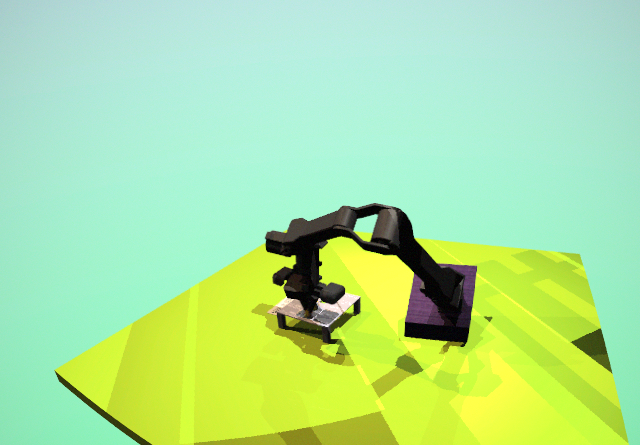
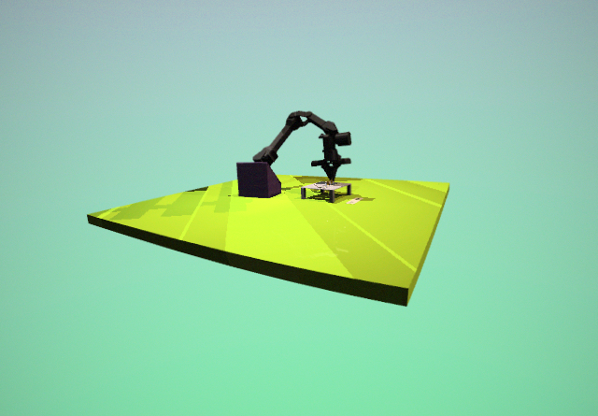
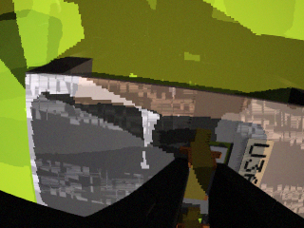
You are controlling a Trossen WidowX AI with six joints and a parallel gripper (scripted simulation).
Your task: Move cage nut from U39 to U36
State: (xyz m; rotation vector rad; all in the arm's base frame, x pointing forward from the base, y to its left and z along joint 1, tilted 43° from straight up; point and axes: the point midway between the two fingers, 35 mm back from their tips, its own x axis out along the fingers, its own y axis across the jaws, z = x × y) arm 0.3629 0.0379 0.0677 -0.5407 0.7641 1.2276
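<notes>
My gripper [image 1: 309,311] [image 2: 331,180] [image 3: 198,171] points down over the rail plate [image 1: 349,300] [image 3: 285,128] and is shut on a brass-brown cage nut [image 3: 201,154] with small orange parts at its sides. The nut is at the hole beside the U36 label [image 3: 256,163] in the wrist view; a strip of the hole's edge shows to its right. Its seating and its wings under the plate are hidden. Another brown and orange piece [image 3: 192,216] shows lower down between the fingers; I cannot tell whether it is the other nut.
The rail plate stands on short dark legs [image 1: 326,333] [image 2: 332,194] on the yellow-green table [image 1: 217,378] [image 2: 290,247]. The purple base block [image 1: 434,306] [image 2: 257,179] carries the arm. A small pale flat piece [image 2: 353,201] lies beside the plate.
</notes>
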